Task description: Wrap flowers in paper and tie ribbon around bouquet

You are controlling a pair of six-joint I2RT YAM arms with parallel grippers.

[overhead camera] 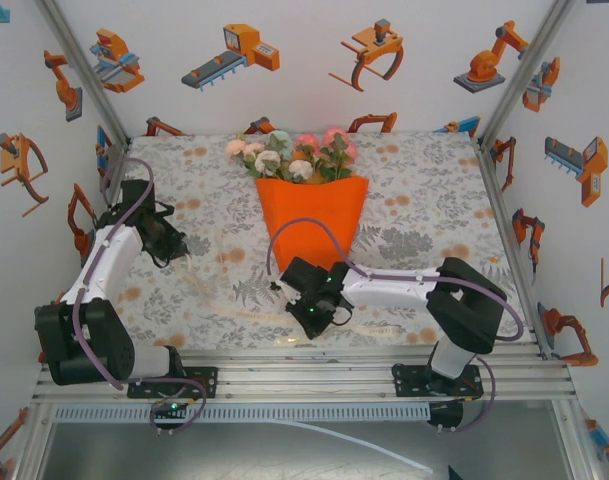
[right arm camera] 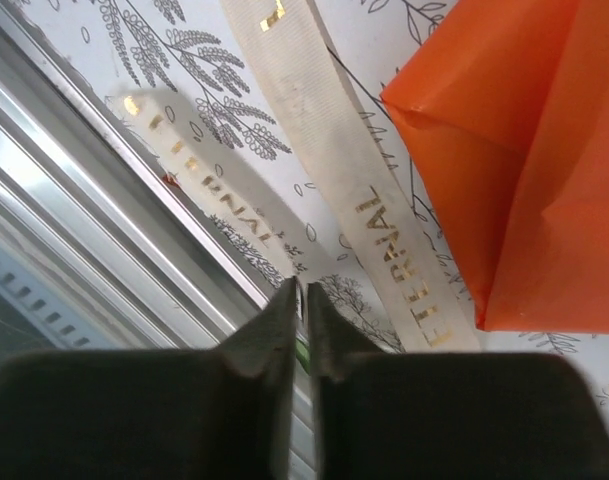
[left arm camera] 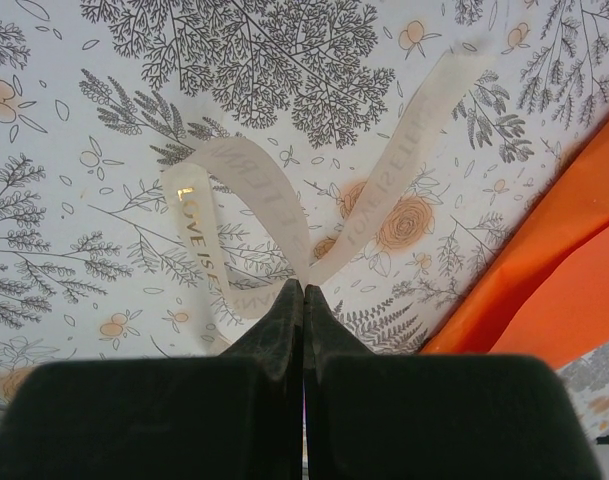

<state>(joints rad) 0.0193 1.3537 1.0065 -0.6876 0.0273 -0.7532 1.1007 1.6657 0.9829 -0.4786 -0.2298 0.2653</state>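
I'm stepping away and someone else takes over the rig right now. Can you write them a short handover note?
Left end effector: shut on the ribbon, over the table's left side.
Right end effector: shut, with a ribbon strand running into its tips, by the bouquet's narrow end.
Things: the flowers sit in the paper cone, which lies mid-table with the blooms at the far end. The ribbon trails loose on the table near the cone's tip, not around it.
Done: wrapping.
Left: pass the ribbon around the bouquet and tie it.
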